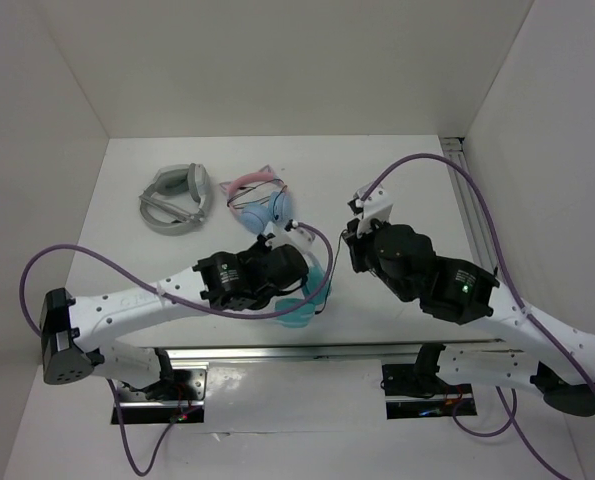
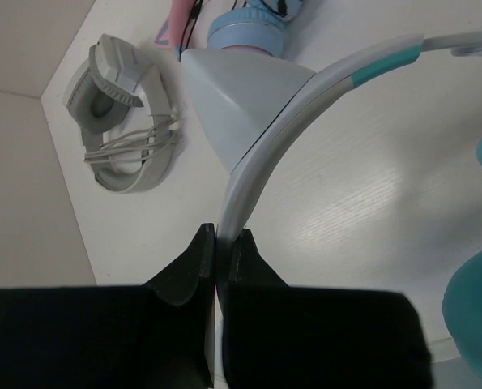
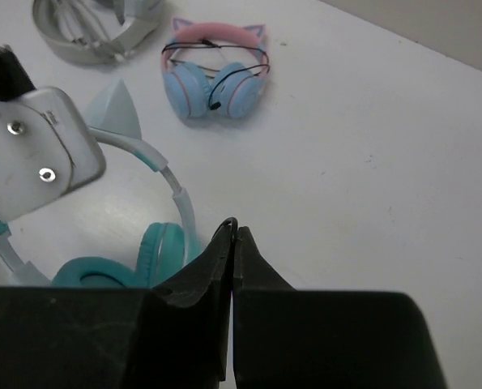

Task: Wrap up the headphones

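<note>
- Right now, the left gripper (image 2: 216,237) has its fingers (image 2: 194,263) clamped on the middle of the whitish headband of the headphones (image 2: 305,93). The band arches up and away from them, 1 cat ear (image 2: 236,89) sits just beyond the fingers, and the teal cups are off to their right.
- The right gripper (image 3: 232,231) has its fingers (image 3: 200,267) pressed together. We cannot tell whether the thin cable is pinched at their tips. A teal cup sits just left of these fingers, close by.
- Risk 1: the left grip is on a narrow, smooth band. We judge that any twist during winding could let the band pivot or slip out, dropping the headphones onto the tabletop (image 1: 317,160).
- Risk 2: if the right fingers hold nothing, a winding move would wrap air. If they hold the cable too tightly, a pull could drag the band out of the left fingers or strain the cable.
- Risk 3: the pink pair (image 3: 216,81) lies ahead of the right fingers, and the grey pair (image 2: 123,121) lies ahead and to the left of the left fingers. A wide sweep could snag or shove either.
- Risk 4: the 2 grippers work near each other around the headphones, so a careless loop could knock one wrist against the other.
</note>
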Tool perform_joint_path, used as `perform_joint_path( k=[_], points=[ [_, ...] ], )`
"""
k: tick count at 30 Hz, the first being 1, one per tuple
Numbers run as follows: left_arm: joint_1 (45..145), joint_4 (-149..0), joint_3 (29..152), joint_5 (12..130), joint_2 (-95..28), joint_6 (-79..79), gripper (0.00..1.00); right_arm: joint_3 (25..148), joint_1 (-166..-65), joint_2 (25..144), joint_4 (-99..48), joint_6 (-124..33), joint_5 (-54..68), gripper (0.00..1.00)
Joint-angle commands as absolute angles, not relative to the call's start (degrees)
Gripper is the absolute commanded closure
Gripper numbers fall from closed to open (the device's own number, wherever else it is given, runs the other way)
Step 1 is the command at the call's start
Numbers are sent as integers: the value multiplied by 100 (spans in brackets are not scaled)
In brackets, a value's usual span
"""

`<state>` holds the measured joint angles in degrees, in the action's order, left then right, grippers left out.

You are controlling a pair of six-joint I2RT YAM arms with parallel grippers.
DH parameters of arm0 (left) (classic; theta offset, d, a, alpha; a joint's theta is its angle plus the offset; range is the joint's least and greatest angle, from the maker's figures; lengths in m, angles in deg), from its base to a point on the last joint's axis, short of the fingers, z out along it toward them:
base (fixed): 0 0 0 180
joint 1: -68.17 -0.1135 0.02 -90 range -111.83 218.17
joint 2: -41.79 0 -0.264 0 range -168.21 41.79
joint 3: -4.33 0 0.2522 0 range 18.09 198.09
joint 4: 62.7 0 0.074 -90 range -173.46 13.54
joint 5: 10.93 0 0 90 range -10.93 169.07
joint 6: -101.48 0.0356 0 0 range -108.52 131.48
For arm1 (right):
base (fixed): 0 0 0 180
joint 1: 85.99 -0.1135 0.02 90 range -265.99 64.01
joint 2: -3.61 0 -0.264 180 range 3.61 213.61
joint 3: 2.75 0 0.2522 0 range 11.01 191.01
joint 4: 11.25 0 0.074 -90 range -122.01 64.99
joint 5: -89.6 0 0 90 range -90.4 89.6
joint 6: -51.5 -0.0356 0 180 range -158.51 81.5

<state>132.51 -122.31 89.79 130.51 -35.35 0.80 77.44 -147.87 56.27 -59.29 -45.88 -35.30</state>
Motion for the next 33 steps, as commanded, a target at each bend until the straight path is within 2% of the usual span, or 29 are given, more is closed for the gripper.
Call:
perform_joint_path(
  k=[1,4,7,11,17,21,25,33],
  points=[
    [13549,-12129,8928,13049,-3336,418,100,8123,-14821,5529,-5964,-4124,-2953,100],
    [13611,-12129,8928,12891,-3204,541,100,8071,-14821,5669,-6034,-3816,-2407,100],
    [13726,-12260,8928,12725,-3151,541,100,8070,-14821,5757,-6034,-3815,-2884,100],
    [13831,-12270,8989,11452,-2818,742,100,7720,-14821,5565,-5430,-3763,-3274,100],
    [13831,-12146,8822,10352,-2527,866,100,7666,-14821,5423,-4894,-3473,-2328,100],
    [13831,-12077,8875,9727,-2299,981,100,7605,-14821,5616,-4892,-3402,-2273,100],
    [13831,-12076,8875,9727,-2166,981,100,7447,-14821,5617,-4620,-3464,-1799,100],
    [13831,-12129,8927,10913,-2342,735,100,7419,-14821,5397,-4153,-3841,-1200,100]
  ],
)
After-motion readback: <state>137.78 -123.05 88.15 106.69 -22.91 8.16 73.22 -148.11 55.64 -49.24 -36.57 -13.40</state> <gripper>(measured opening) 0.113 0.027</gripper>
